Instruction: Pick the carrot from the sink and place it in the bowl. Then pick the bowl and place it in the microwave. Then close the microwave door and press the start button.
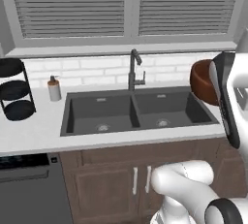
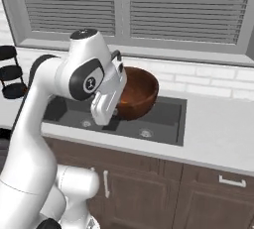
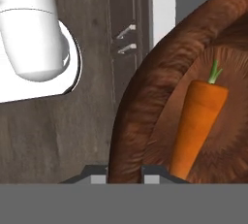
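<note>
End effector [image 3: 125, 178]: clamped on the rim of the bowl [image 2: 135, 93], one fingertip on each side of the thick wall, as the hand view shows
Bowl: held in the air above the right part of the sink [image 1: 138, 111], roughly upright so its opening faces up; touches neither the basin nor the tabletop [image 2: 218, 134]
Carrot [image 3: 197, 126]: lies inside the bowl against its inner wall, green stub pointing away from the fingertips; seen in the hand view, not made out in the base views
Left base view: both basins with their drains, the dark faucet [image 1: 135, 69], a soap dispenser [image 1: 54, 88] and a black tiered rack [image 1: 15, 88] on the tabletop left of the sink; the arm covers most of the bowl
Right base view: open reddish-brown interior of the bowl, just beside the white wrist
Hand view: cabinet doors with handles [image 3: 124, 40] beyond the bowl
</note>
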Motion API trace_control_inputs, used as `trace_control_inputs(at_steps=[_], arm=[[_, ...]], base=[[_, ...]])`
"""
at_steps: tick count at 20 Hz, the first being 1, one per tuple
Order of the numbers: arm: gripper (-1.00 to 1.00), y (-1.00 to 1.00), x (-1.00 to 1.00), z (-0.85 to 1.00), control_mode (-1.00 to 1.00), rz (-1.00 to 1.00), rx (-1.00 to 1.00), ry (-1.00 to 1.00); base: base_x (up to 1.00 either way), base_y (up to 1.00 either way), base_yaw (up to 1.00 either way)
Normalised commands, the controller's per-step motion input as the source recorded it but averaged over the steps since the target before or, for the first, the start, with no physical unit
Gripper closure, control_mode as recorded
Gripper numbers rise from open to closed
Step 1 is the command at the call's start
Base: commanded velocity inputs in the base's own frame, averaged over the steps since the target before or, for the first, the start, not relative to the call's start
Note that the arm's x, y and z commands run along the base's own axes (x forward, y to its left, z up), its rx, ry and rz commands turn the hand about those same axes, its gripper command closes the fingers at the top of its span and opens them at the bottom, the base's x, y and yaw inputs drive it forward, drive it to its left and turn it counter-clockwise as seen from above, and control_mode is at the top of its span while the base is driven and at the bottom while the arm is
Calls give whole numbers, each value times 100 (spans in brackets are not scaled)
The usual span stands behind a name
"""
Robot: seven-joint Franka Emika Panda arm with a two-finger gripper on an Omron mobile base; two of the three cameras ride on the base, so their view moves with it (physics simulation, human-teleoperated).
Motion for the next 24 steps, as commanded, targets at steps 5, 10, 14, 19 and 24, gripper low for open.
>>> trace_control_inputs(at_steps=[5, 10, 14, 19, 24], arm=[[100, 0, 0, 0, 100, 0, 0, 0], [100, 0, 0, 0, 100, 0, 0, 0], [100, 0, 0, 0, 100, 0, 0, 0], [100, 0, 0, 0, 100, 0, 0, 0], [100, 0, 0, 0, 100, 0, 0, 0]], base=[[-82, 46, 50], [-47, 50, 64], [-16, 49, 67], [-12, 53, 66], [-2, 56, 60]])
